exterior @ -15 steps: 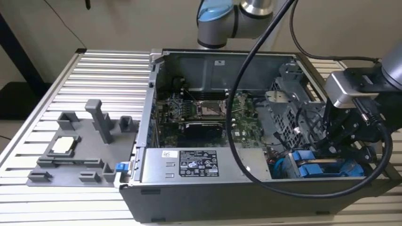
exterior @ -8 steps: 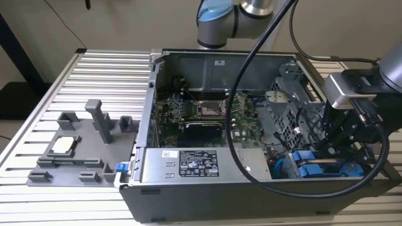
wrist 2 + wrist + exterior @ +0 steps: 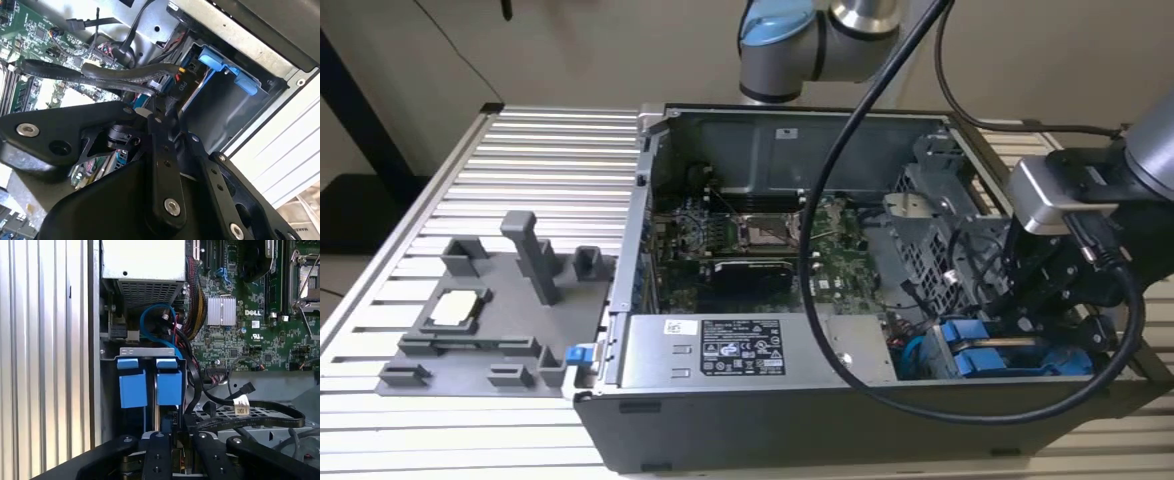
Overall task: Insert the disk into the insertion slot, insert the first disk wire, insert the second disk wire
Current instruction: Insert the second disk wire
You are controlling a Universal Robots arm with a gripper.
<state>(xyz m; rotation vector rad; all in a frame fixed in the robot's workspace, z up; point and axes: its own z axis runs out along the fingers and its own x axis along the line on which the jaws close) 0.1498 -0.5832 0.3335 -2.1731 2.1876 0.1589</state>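
While grey fixture tray (image 3: 480, 330) sits on slatted surface (image 3: 520, 160) at exterior view's left, open computer case (image 3: 720, 420) holds centre. Disk (image 3: 150, 387) seated in insertion slot (image 3: 994, 360), blue carriers showing. Gripper (image 3: 167, 107) fingers (image 3: 162, 150) open beside black wire connector (image 3: 177, 87) at drive bay.

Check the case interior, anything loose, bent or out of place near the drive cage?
Nothing looks damaged. The gripper is down at the drive cage's blue rails, beside a black cable connector. Loose black cables drape across the cage top, and one free connector dangles unplugged beside the green board.
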